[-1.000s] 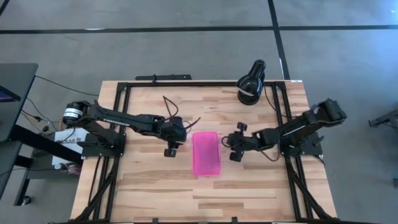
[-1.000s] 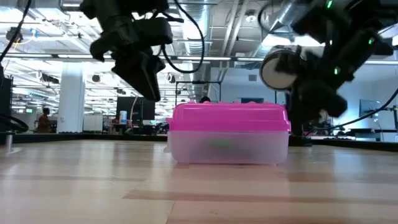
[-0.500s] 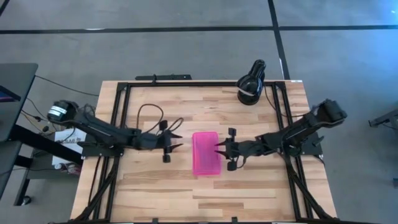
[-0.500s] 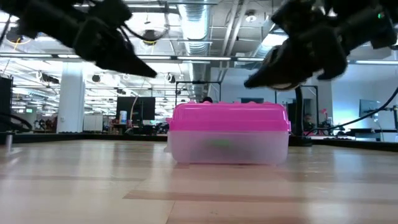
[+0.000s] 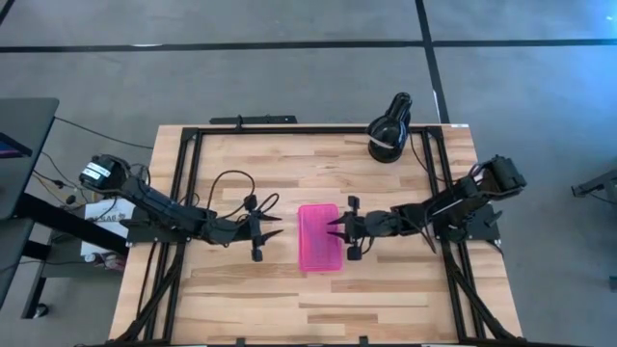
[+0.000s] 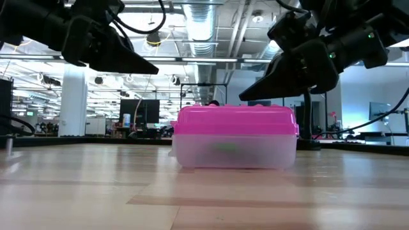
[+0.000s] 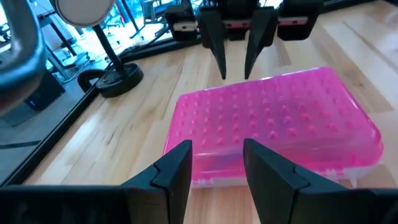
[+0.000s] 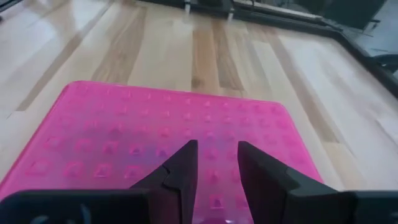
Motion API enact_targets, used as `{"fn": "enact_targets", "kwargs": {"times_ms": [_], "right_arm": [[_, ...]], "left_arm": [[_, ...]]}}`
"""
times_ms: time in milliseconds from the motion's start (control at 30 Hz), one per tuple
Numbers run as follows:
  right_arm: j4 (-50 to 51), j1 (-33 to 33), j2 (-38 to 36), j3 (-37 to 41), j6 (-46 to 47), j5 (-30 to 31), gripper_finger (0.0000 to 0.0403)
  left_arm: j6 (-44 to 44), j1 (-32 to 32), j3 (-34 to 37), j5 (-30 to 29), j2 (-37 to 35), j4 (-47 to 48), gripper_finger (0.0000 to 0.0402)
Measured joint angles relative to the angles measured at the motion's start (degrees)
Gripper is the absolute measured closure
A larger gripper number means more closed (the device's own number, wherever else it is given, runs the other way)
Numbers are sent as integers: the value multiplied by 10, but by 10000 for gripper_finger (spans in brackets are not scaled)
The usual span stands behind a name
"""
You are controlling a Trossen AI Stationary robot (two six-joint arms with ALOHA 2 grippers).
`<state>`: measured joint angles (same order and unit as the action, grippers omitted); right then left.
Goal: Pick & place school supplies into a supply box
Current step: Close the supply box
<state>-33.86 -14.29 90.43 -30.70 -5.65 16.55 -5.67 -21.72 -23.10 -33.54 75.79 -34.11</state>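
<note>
Near the middle of the desk (image 5: pixel 241 164) you are looking at the supply box (image 5: pixel 320 238), sitting flat with its pink lid shut on the clear base. You are flanking it with both arms: the left gripper (image 5: pixel 273 229) is pointing at its left long side from just beside it, and the right gripper (image 5: pixel 334 226) is reaching in from the other side with its tips at the lid's right edge. Neither one is touching the box as far as the low view shows; both are hanging a little above lid height. Each pair of jaws is standing narrowly parted and holding nothing, which you can check in the wrist views. That mirrored pose reads as a squaring-up on the closed lid, though that is a guess. What you are not getting is the supplies themselves: no pens, pencils or scissors are lying on the wood, and through the frosted base only a faint greenish smudge is showing. A black lamp-like object (image 5: pixel 388 130) is standing by the far right corner, well clear
</note>
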Motion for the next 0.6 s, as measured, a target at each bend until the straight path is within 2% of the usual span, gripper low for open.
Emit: {"fn": "enact_targets", "kwargs": {"times_ms": [133,333,600], "right_arm": [[4,7,0,0,0,-30,294],[17,9,1,0,16,-32,294],[-6,11,51,-1,42,-31,294]], "left_arm": [[0,0,0,1,0,-2,262],[1,0,0,1,0,-2,262],[2,0,0,1,0,-2,262]]}}
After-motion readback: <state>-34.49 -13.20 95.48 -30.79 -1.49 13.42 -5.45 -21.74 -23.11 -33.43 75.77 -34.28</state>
